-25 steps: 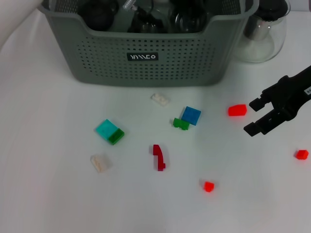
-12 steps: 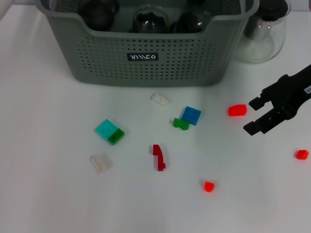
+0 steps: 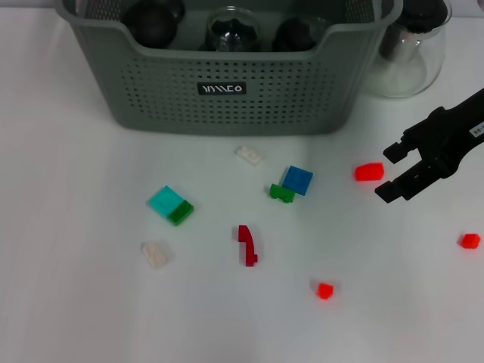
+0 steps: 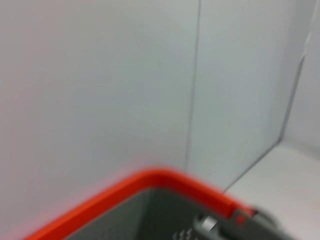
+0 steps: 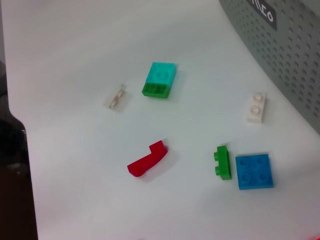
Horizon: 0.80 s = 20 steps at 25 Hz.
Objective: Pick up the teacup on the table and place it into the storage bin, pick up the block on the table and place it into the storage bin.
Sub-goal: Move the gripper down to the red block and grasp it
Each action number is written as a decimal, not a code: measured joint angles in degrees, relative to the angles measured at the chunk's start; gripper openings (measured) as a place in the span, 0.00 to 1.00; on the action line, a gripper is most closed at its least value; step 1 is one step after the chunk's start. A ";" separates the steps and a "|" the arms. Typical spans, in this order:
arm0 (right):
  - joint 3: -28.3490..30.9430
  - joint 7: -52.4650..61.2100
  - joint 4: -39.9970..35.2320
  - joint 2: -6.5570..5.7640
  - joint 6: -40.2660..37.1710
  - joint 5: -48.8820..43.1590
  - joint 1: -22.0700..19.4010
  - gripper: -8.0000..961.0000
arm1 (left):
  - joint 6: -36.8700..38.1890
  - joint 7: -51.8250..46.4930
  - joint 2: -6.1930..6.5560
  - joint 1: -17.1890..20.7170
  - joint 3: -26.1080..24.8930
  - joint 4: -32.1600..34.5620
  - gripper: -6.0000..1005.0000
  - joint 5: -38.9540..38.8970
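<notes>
The right gripper (image 3: 387, 172), jaws standing wide and empty, is hovering just beside the small orange-red plastic block (image 3: 369, 172) lying on the white table (image 3: 76, 302). Block judged light, rigid, slippery; pinching its flat sides is advisable.

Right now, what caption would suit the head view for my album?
Open right gripper hovers beside a red block, loose blocks scattered before the grey-green storage bin.

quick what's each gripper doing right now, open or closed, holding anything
Right gripper: open, holding nothing, just right of the red block.
Left gripper: not in view.
</notes>
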 joint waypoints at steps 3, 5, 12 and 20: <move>0.05 -0.01 0.00 0.00 0.03 -0.01 0.09 0.93 | 4.70 2.19 0.92 5.74 -1.97 6.51 0.62 -9.45; -0.07 -0.01 0.00 -0.01 0.02 -0.01 0.11 0.93 | 8.54 4.67 1.34 9.09 -3.16 9.10 0.63 -15.71; -0.18 0.57 0.01 -0.54 -0.06 -0.37 0.14 0.93 | 23.93 15.83 -0.39 17.68 -9.03 10.92 0.70 -27.23; -0.21 0.97 0.00 0.14 1.78 -5.40 0.27 0.93 | 36.05 37.74 -0.67 25.69 -9.32 0.54 0.82 -34.48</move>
